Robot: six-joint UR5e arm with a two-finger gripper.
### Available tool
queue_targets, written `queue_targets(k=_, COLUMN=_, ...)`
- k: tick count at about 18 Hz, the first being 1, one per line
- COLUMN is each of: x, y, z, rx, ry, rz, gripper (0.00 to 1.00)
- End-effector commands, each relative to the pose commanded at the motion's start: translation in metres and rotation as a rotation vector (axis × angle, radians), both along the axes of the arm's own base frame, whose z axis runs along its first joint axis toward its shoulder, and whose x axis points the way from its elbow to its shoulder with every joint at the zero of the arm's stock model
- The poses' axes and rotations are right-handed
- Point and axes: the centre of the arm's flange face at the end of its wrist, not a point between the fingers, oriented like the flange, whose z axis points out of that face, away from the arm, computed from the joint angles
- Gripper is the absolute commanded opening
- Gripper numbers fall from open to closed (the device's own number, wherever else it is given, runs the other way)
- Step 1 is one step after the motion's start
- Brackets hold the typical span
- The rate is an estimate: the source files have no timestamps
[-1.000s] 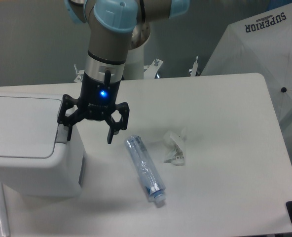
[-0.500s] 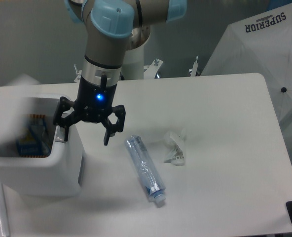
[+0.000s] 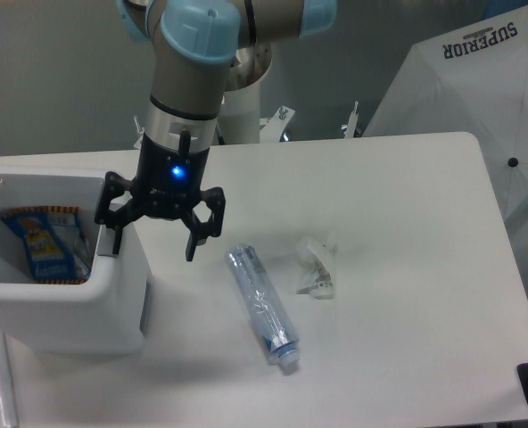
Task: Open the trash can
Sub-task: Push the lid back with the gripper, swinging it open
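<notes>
- White worktop [image 3: 407, 223], grey wall behind; white umbrella [image 3: 478, 80] w/ "SUPERIOR" print at 2 o'clock.
- Trash can [image 3: 121, 308] at 9 o'clock on worktop, now open: lid closed and flat a sec ago, half a sec ago swinging up, now out of sight; blue-yellow snack bag [image 3: 41, 245] visible inside.
- Gripper [image 3: 152, 241] w/ blue LED lit, just right of can's rim; fingers [image 3: 195, 242] apart, clamped on nothing; left one touching or v. close to rim corner, can't tell which.
- Shifted slightly left vs. a sec ago.
- Clear plastic bottle [image 3: 262, 305] lying at 6 o'clock, crumpled wrapper [image 3: 317, 267] beside it at 3 o'clock, both untouched.
- Judgement: task basically done; only backing off left.
</notes>
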Motion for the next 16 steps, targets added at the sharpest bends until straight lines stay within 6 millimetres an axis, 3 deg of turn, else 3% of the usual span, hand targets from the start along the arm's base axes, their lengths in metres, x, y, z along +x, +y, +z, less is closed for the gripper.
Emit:
queue_targets(k=4, x=-0.034, y=-0.017, z=0.008, rx=-0.007, ry=0.042, rz=0.072, gripper=1.00)
queue_targets(k=8, x=-0.077, y=-0.046, z=0.004, rx=-0.135, ry=0.182, rz=0.164, gripper=1.00)
queue_targets(k=16, x=-0.136, y=-0.096, z=-0.021, rx=-0.373, ry=0.413, rz=-0.012, gripper=1.00)
